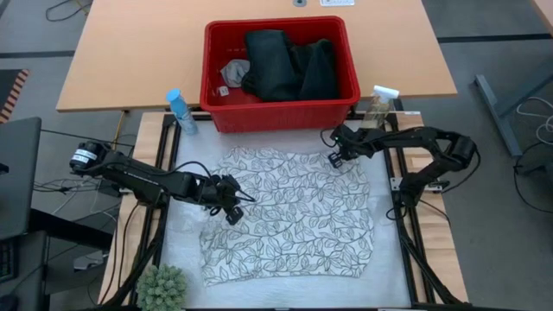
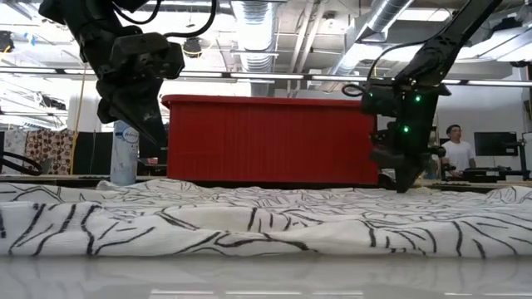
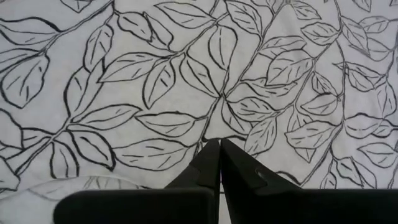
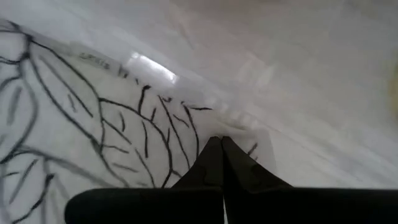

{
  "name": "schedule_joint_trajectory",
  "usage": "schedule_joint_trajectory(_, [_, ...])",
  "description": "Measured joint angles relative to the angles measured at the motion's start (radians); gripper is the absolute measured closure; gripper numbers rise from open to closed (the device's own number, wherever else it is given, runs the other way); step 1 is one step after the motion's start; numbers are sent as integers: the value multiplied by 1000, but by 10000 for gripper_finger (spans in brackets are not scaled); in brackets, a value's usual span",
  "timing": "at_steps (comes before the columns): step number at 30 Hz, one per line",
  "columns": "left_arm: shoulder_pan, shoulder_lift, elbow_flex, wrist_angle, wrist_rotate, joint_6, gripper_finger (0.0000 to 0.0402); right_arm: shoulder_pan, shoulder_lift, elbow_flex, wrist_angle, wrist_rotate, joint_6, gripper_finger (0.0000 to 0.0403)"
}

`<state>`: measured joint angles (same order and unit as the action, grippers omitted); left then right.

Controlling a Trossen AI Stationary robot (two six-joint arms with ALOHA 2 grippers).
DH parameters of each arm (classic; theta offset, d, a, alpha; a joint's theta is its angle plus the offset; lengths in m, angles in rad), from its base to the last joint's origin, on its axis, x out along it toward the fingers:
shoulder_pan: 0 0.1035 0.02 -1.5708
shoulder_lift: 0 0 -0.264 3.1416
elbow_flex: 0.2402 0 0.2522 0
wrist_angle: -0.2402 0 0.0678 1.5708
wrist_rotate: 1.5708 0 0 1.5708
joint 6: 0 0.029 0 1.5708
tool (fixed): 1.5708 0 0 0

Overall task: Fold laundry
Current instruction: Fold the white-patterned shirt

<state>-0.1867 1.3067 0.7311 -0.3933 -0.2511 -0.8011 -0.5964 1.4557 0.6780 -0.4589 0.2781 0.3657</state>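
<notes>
High view first: the white cloth with grey leaf print (image 1: 289, 216) lies spread nearly flat on the pale tabletop (image 1: 393, 272), just in front of the red plastic basket (image 1: 278, 117), likely laid out so its edges can be reached for folding. Inside the basket sit the dark blue-black denim jeans (image 1: 285, 65) and, beside them, a small grey cloth (image 1: 234, 71), apparently waiting their turn. The left gripper (image 1: 232, 210) hangs over the cloth's edge on the side away from the right arm; the right gripper (image 1: 335, 159) sits at the cloth's corner nearest the basket. A light blue bottle (image 1: 181, 111) stands just beside the basket, and a small green plant (image 1: 162, 288) stands off the cloth's far corner from it.

Low view: the cloth (image 2: 266, 220) ripples across the foreground with the basket (image 2: 270, 139) behind it. The left gripper hangs well above the fabric, the right one's tip reaching it. A person (image 2: 453, 151) stands in the room beyond.

Left wrist view: the dark fingers (image 3: 208, 165) are pressed together over the leaf print (image 3: 186, 74); whether any fabric is pinched is not clear.

Right wrist view: the fingers (image 4: 212, 163) meet tip to tip right at the cloth's edge (image 4: 93, 124), bare tabletop beyond, which suggests a corner pick is being attempted.
</notes>
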Motion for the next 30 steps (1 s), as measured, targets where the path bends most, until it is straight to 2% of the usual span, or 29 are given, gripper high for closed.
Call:
schedule_joint_trajectory(5, [-24,0,0,21,-28,51,401,21,-140,38,-61,14,-9,385])
schedule_joint_trajectory(7, [-1,-12,0,24,-52,46,401,19,-188,35,-111,12,-11,384])
schedule_joint_trajectory(9, [51,-39,0,85,-29,37,401,18,-232,34,-146,1,-11,379])
schedule_joint_trajectory(12, [139,-85,1,183,77,31,401,17,-275,35,-188,-12,-8,368])
schedule_joint_trajectory(14, [207,-106,1,179,131,4,402,12,-282,35,-196,-17,0,361])
schedule_joint_trajectory(18, [327,-125,1,125,134,-5,394,-6,-277,35,-238,-31,34,343])
schedule_joint_trajectory(22, [385,-126,1,126,149,19,354,-35,-258,35,-262,-87,37,302])
schedule_joint_trajectory(27, [434,-126,1,94,136,84,276,-81,-257,36,-241,-155,37,213])
schedule_joint_trajectory(30, [482,-126,0,62,152,64,229,-118,-257,36,-218,-174,46,163])
